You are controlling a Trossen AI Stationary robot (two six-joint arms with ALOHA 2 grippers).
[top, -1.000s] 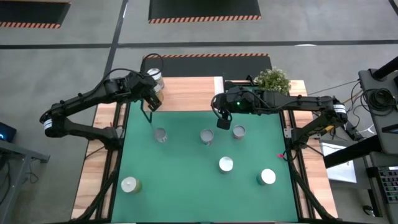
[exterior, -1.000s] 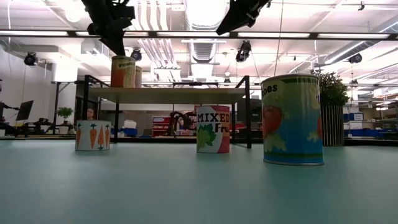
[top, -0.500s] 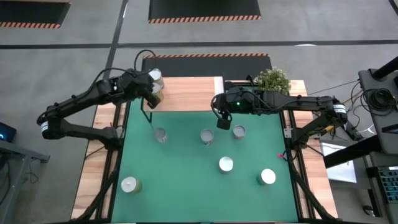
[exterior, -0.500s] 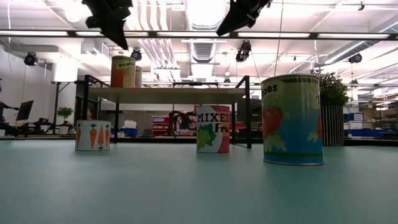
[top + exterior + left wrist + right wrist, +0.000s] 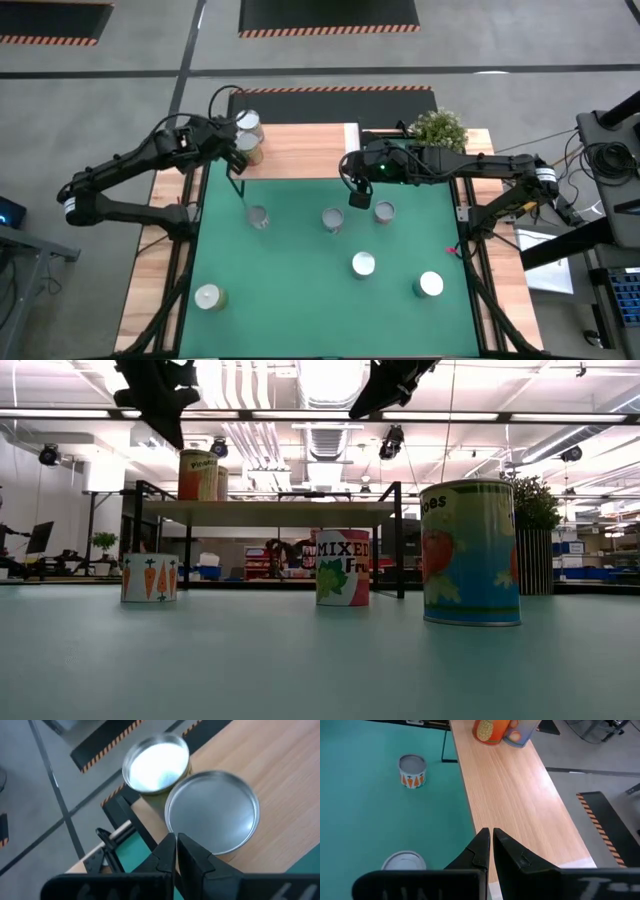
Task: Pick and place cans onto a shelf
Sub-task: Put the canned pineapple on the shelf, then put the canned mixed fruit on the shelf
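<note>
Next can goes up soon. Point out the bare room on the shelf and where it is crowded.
The shelf is bare from the two cans at its left end across to the paler strip beside the plant. The left gripper crowds that left corner; the right gripper hangs over the mat.

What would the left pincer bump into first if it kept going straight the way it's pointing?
Probably the nearer of the two cans on the shelf: the left pincer, shut and empty, points at the silvery-topped can just ahead of its tips. The second can stands behind. Whether it would strike the rim or skim over the lid is unclear.
</note>
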